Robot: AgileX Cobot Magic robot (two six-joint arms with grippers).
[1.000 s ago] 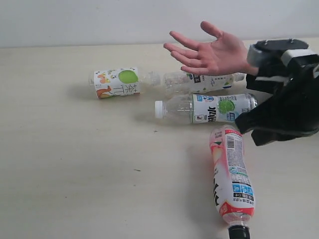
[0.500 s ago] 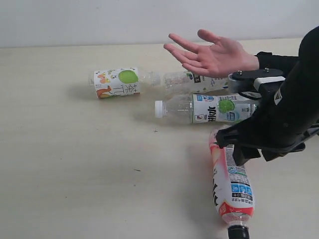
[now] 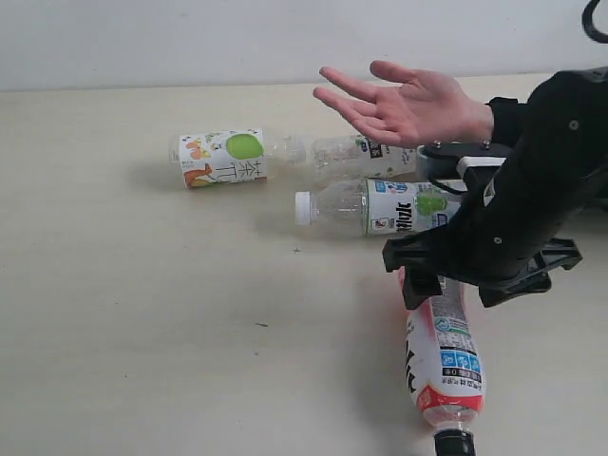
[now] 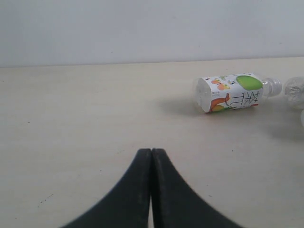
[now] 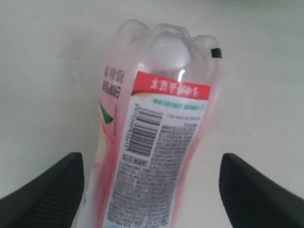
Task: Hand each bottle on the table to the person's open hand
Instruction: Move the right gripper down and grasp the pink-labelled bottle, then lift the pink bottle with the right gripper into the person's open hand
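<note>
Several bottles lie on the table (image 3: pixel 142 313). The pink-labelled bottle (image 3: pixel 443 353) lies nearest, its black cap (image 3: pixel 454 443) at the front edge. My right gripper (image 3: pixel 464 285) hangs over that bottle's base end. In the right wrist view it (image 5: pixel 152 190) is open, with the pink bottle (image 5: pixel 156 137) between its spread fingers (image 5: pixel 47 194), untouched. A white-labelled bottle with a green spot (image 3: pixel 223 157) lies at the left, another (image 3: pixel 389 206) in the middle. A slim bottle (image 3: pixel 356 152) lies under the person's open hand (image 3: pixel 408 104). My left gripper (image 4: pixel 151 154) is shut and empty.
The left wrist view shows the green-spot bottle (image 4: pixel 230 92) lying well ahead, with a clear bottle end (image 4: pixel 295 88) at the frame's edge. A pale wall (image 3: pixel 190 38) runs behind the table. The person's black sleeve (image 3: pixel 508 114) sits just behind my right arm.
My right arm has swung in from the right and come down over the pink bottle's base end, and its jaws have opened. The hand has hardly moved.
</note>
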